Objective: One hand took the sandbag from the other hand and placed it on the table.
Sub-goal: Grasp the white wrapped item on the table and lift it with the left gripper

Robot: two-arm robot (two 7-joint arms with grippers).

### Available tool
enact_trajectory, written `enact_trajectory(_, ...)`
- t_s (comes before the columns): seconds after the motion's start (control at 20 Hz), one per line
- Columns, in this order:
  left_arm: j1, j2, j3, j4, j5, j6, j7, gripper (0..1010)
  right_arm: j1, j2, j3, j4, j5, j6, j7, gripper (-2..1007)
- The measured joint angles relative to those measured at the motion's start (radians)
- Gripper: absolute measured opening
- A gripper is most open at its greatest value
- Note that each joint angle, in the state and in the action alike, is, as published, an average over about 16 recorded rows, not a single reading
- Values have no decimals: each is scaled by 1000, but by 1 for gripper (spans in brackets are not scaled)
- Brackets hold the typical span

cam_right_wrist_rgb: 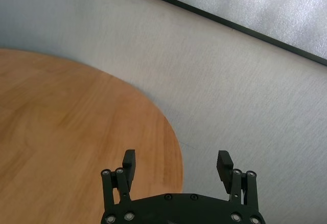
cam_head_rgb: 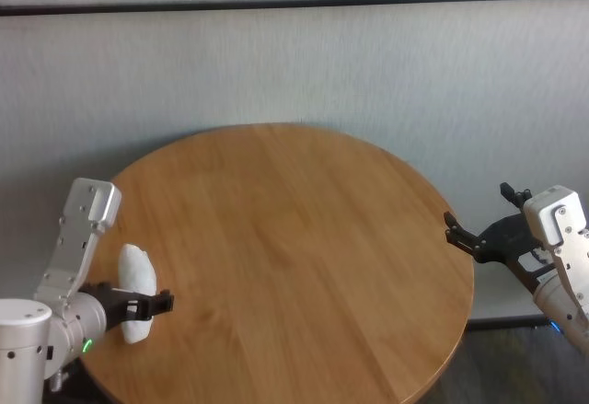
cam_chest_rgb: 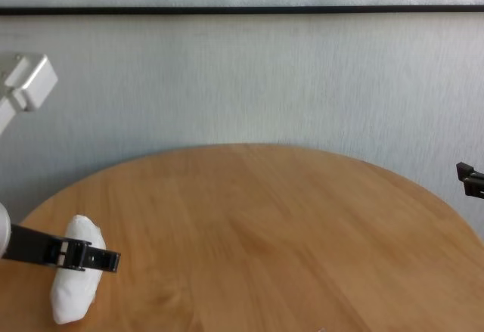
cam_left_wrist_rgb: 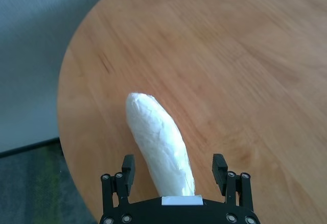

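Note:
The white sandbag (cam_head_rgb: 134,275) lies on the round wooden table (cam_head_rgb: 294,257) near its left edge. My left gripper (cam_head_rgb: 152,305), with a green light, is open and straddles the bag. In the left wrist view the sandbag (cam_left_wrist_rgb: 158,142) runs between the fingers (cam_left_wrist_rgb: 127,169) with gaps on both sides. In the chest view a finger (cam_chest_rgb: 91,259) crosses in front of the sandbag (cam_chest_rgb: 72,294). My right gripper (cam_head_rgb: 479,213), with a blue light, is open and empty, off the table's right edge; the right wrist view (cam_right_wrist_rgb: 176,160) shows nothing between its fingers.
A grey wall (cam_head_rgb: 294,63) stands behind the table. In the right wrist view the table's rim (cam_right_wrist_rgb: 171,132) curves below the right gripper. The tip of the right gripper (cam_chest_rgb: 470,178) shows at the chest view's right edge.

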State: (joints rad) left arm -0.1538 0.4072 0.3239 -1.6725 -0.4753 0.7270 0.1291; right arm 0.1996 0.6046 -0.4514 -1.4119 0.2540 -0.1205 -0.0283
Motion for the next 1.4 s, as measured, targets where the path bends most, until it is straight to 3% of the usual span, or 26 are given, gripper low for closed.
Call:
enact_trajectory(0.65,-17,-39,-16,62,9,10,-20,1002,0,0,0,0,0,0,0,1000)
enact_trajectory(1.4,-25,-57,-37,99,21,19,-51,1002,0,0,0,0,0,0,0,1000)
